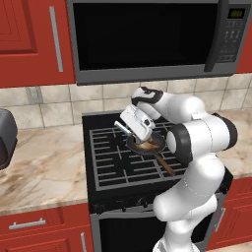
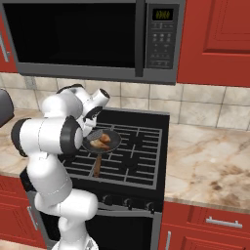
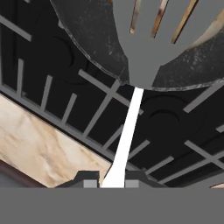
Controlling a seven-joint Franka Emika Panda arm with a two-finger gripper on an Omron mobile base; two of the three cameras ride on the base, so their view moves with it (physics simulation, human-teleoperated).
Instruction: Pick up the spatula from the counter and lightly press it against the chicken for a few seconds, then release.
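Black stove grate [image 1: 110,165]; hand [image 3: 111,183] tight around spatula [image 3: 130,120] handle, blade ahead over chicken [image 2: 102,140].

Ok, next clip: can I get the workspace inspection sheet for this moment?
Surface: black stove grates, with marble counter on either side.
Job's things: spatula with a white handle; its slotted grey head lies over the chicken in the dark pan. Whether it presses on the chicken cannot be told.
Clutter: dark grey appliance on the counter at the left edge.
Grippers: hand shut on the spatula's handle.
Cables: nothing seen.
Surroundings: microwave above the stove, red cabinets, tiled backsplash.
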